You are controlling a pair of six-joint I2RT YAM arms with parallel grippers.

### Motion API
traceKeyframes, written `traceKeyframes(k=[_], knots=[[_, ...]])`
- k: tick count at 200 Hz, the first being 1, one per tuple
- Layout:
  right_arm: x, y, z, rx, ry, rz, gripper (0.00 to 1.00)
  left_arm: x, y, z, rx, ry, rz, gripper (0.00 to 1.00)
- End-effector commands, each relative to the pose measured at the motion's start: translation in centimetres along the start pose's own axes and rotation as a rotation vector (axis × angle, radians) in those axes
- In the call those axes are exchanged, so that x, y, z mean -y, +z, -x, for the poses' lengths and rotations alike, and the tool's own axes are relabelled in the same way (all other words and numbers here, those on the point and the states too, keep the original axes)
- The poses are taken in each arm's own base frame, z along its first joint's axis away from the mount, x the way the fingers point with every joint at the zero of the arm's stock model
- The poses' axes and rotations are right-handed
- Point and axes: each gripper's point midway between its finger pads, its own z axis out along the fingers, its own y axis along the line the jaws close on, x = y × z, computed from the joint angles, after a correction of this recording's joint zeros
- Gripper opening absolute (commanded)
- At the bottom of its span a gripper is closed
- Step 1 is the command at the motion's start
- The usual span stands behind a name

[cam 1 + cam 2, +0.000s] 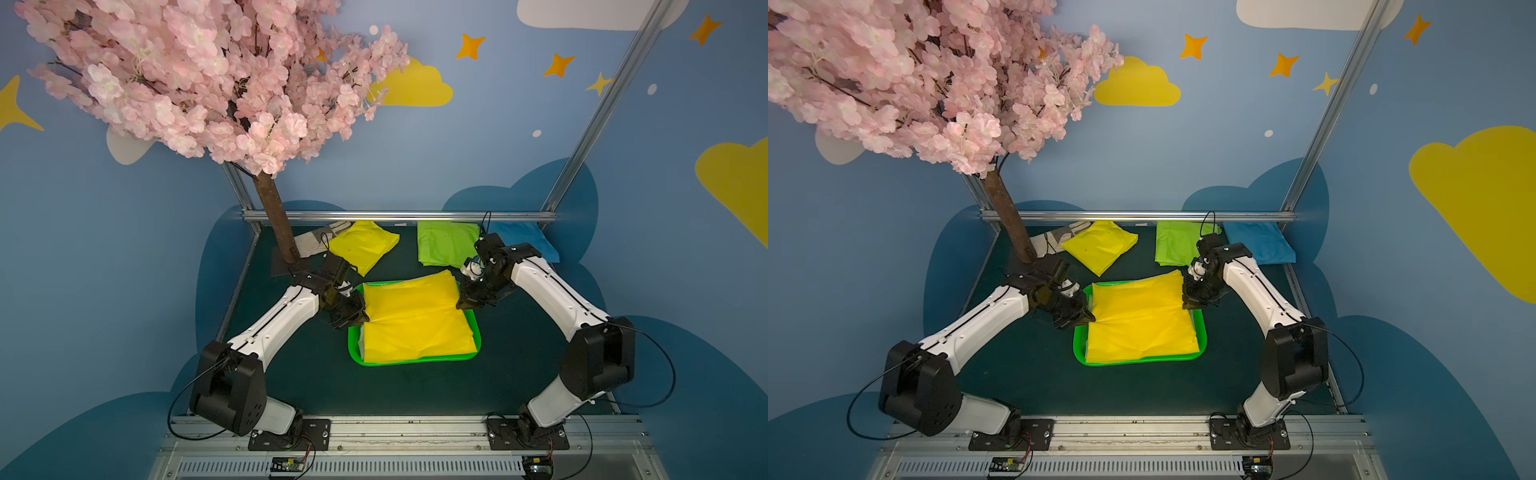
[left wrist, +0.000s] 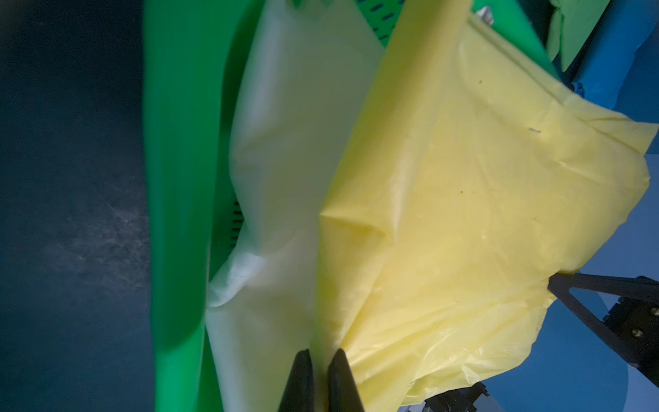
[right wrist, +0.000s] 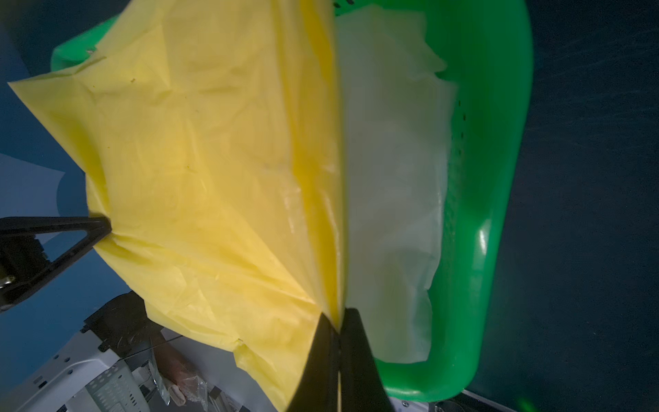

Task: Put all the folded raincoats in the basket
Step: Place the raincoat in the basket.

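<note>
The yellow folded raincoat [image 1: 415, 318] is spread over the one bright green basket [image 1: 415, 363] and covers nearly all of it. It is pinched at two opposite edges. The left gripper [image 1: 365, 318] is clamped on its left edge, fingers [image 2: 303, 371] pressed together on the plastic. The right gripper [image 3: 337, 324] is closed the same way on its right edge, nearer the far corner. The raincoat's far edge sticks out past the basket's far rim, and its near right corner lies over the right rim. The near and left rims show bare green. Both wrist views show the yellow sheet raised off a pale translucent raincoat [image 2: 285, 142] that lies in the basket. I cannot tell whether the near edge touches down. Along the back, under the aluminium rail [image 1: 399, 216], sits a row of four folded pieces: one grey-white piece [image 1: 309, 245] against the tree trunk [image 1: 276, 224], a second yellow raincoat [image 1: 363, 245], one light green raincoat [image 1: 444, 247] and one blue raincoat [image 1: 523, 243]. That makes six folded pieces, two of them yellow, and two arms. A narrow strip of dark mat [image 1: 415, 395] separates the basket from the back row. Wider bare mat lies in front of the basket and to either side below the arms.
</note>
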Motion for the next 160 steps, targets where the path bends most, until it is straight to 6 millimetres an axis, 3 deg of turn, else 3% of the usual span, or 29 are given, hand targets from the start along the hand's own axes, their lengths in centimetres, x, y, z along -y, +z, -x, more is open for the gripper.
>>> traceKeyframes(k=[1,64,128,160], knots=[[0.5,0.7,-0.4,-0.007,-0.01,0.007,0.0,-0.6,1.7,-0.3,-0.022,-0.005,0.024,0.02],[0.8,3.1,-0.1,-0.009,-0.019,0.037,0.0,-2.3,4.5,1.0,0.043,0.038,0.09,0.02],[-0.8,0.2,-0.1,0.069,-0.064,0.062,0.0,0.7,0.7,0.7,0.148,0.122,-0.016,0.02],[-0.3,0.0,0.1,0.092,-0.067,0.038,0.0,0.7,0.0,1.0,0.193,0.153,-0.014,0.02]])
